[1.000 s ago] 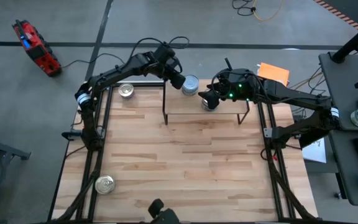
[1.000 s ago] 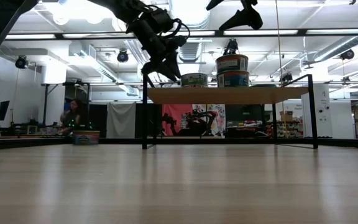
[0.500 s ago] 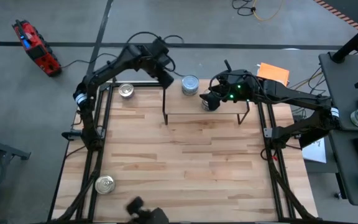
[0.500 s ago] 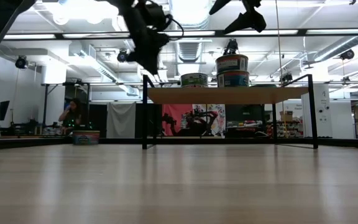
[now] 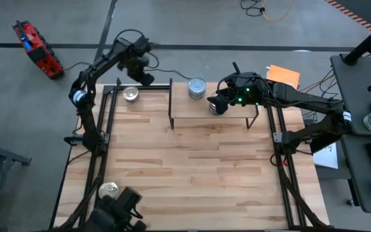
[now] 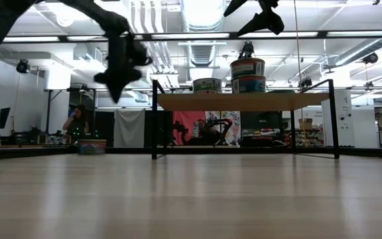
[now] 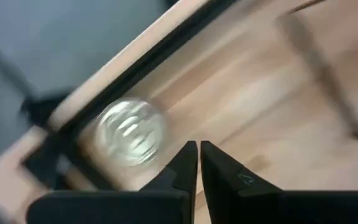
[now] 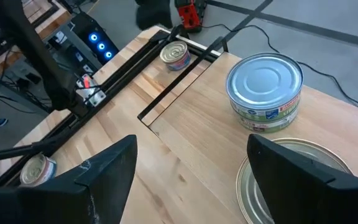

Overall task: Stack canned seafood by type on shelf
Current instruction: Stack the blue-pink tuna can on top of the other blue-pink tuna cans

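Your cans sit in three places: on the small light-wood shelf with thin black legs (image 5: 201,108) at the table's far edge, a short round tin with a pale blue top (image 5: 197,88) stands alone near the shelf's left end, and beside it, seen from the low view, two more tins form a stack (image 6: 247,75); I judge the lone tin starts one pile and the stack another, sorted by type. The right gripper (image 5: 216,104) hangs directly above that stack with its fingers spread wide and nothing in them, the gold-rimmed top of the stack (image 8: 294,180) showing between them. Off the shelf, a shiny silver-topped tin (image 5: 131,94) waits at the table's far left corner, and another silver tin (image 5: 109,191) lies at the near left edge. Your left gripper (image 5: 142,73) is above the far left corner, just beyond the silver tin there, its fingers pressed together and holding nothing; you must part them before taking it. The butcher-block tabletop (image 5: 192,161) is bare across its middle. Around it you have grey floor, a red tool (image 5: 37,50), an orange sheet (image 5: 283,75), and, seen low, a lit workshop hall.
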Controlling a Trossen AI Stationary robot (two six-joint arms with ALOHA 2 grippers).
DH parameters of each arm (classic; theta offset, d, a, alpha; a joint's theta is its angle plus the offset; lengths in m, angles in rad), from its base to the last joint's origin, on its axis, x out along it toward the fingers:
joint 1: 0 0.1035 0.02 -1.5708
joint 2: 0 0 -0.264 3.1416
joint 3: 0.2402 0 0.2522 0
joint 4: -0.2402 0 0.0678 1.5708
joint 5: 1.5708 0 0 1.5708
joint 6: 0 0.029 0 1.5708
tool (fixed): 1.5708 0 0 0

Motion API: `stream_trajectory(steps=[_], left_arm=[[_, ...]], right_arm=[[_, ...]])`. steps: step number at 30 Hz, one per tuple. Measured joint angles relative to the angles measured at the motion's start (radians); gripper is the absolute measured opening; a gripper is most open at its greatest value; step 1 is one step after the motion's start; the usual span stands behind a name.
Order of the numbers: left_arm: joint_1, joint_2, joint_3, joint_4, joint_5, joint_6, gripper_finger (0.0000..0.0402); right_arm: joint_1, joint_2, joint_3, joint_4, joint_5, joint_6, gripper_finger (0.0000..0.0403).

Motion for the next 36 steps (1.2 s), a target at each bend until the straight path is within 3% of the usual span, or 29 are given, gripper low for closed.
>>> stream_trajectory(steps=[9,15,20,36], left_arm=[[0.029,0.001,-0.288,0.148,-0.143,-0.061,0.0002],[0.028,0.001,-0.409,0.259,-0.215,-0.108,0.0002],[0.029,0.001,-0.469,0.368,-0.256,-0.121,0.0002],[-0.017,-0.004,-0.545,0.328,-0.217,-0.161,0.0002]], right_arm=[[0.000,0.000,0.000,0.000,0.026,-0.037,0.0296],[-0.001,0.000,-0.001,0.000,0.029,-0.046,0.0304],[-0.003,0.000,-0.002,-0.007,0.031,-0.051,0.0297],[-0.003,0.000,-0.004,-0.013,0.055,-0.071,0.0285]])
